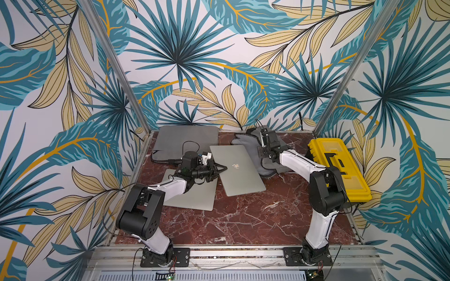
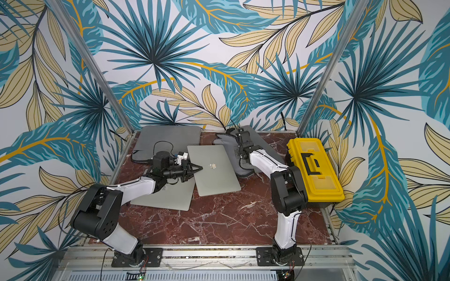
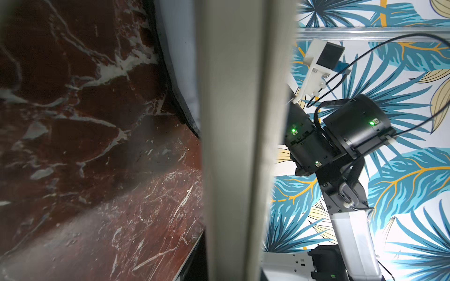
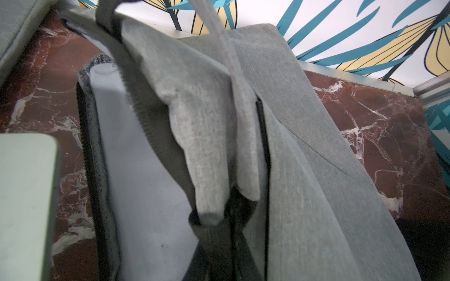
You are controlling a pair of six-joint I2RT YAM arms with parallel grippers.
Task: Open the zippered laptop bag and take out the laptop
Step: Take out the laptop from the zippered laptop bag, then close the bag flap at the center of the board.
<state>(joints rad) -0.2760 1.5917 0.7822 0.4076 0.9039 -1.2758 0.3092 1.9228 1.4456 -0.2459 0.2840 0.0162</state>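
In both top views a silver laptop (image 1: 237,170) (image 2: 214,170) lies out on the marble table, just left of the open grey laptop bag (image 1: 243,142) (image 2: 224,143). My left gripper (image 1: 223,167) (image 2: 199,167) is shut on the laptop's left edge. That edge fills the left wrist view as a broad pale band (image 3: 243,146), hiding the fingers. My right gripper (image 1: 261,135) reaches over the bag at the back. In the right wrist view it (image 4: 214,233) pinches the tip of the bag's lifted flap (image 4: 194,121), baring the pale lining (image 4: 136,170). A laptop corner (image 4: 24,194) shows beside the bag.
A second grey bag (image 1: 187,140) lies at the back left with a black cable across it. Another silver laptop (image 1: 197,197) lies under my left arm. A yellow toolbox (image 1: 338,167) stands along the right edge. The red marble table (image 1: 243,219) stretches towards the front.
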